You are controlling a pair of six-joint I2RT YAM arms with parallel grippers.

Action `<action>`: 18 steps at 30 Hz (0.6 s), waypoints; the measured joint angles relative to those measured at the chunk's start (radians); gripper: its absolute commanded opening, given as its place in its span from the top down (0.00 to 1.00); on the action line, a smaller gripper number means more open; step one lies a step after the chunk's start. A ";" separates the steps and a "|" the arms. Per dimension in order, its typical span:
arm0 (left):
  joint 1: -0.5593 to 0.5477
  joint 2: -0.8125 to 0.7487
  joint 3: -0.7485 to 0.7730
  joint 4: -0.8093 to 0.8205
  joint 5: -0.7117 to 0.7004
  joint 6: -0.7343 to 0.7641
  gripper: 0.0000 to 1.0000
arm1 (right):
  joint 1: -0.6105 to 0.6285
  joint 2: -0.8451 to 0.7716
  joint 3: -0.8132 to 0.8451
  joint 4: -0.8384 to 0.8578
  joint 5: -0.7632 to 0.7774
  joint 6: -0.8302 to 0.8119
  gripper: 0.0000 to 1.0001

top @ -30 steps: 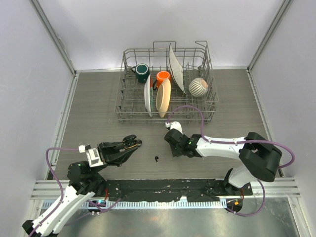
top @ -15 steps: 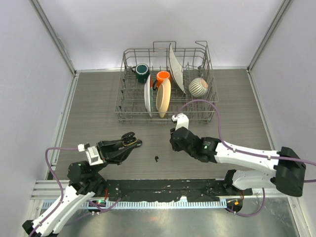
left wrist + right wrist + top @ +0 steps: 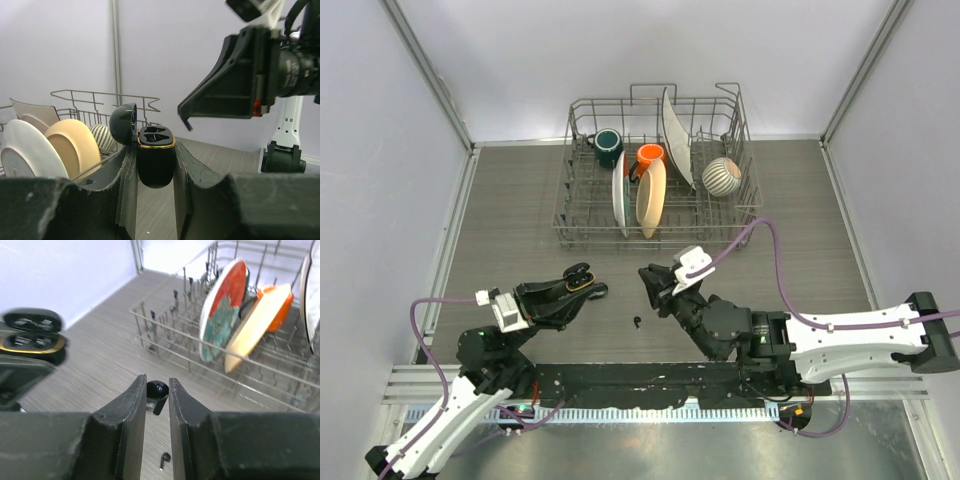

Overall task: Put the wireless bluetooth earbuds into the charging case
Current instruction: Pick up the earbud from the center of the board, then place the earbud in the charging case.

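Observation:
My left gripper (image 3: 582, 282) is shut on a glossy black charging case (image 3: 156, 159) with a gold rim, held above the table with its lid (image 3: 124, 121) open. The case also shows in the right wrist view (image 3: 31, 338) at the left. My right gripper (image 3: 648, 283) is shut on one tiny black earbud (image 3: 157, 392), bud up and stem down, held to the right of the case. A second earbud (image 3: 637, 322) lies on the table between the arms, and it also shows in the right wrist view (image 3: 164, 458).
A wire dish rack (image 3: 582, 232) stands at the back middle, holding plates (image 3: 651, 196), a teal mug (image 3: 608, 145), an orange mug (image 3: 651, 154) and a striped bowl (image 3: 722, 176). Grey walls close in the sides.
My right arm has swung forward and left, raising its gripper with the earbud towards the case. My left gripper with the case has barely moved.

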 measured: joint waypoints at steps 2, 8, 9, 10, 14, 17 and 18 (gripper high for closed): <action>0.000 0.000 0.000 0.000 -0.003 0.000 1.00 | 0.046 0.018 0.007 0.111 0.034 -0.095 0.99; 0.000 0.000 0.000 0.001 0.000 0.000 1.00 | 0.093 0.101 0.079 0.318 0.036 -0.259 0.99; 0.000 0.000 0.000 0.001 0.002 -0.001 1.00 | 0.093 0.110 0.088 0.338 0.031 -0.269 0.99; 0.000 0.000 0.000 0.003 0.005 -0.002 1.00 | 0.093 0.119 0.098 0.361 0.023 -0.281 0.99; 0.000 0.014 0.000 0.012 0.017 -0.007 1.00 | 0.093 0.155 0.135 0.422 -0.011 -0.307 0.99; 0.000 0.032 0.000 0.017 0.027 -0.008 1.00 | 0.093 0.180 0.166 0.441 -0.045 -0.310 0.99; 0.000 0.038 0.000 0.019 0.032 -0.009 1.00 | 0.093 0.187 0.175 0.441 -0.055 -0.308 0.99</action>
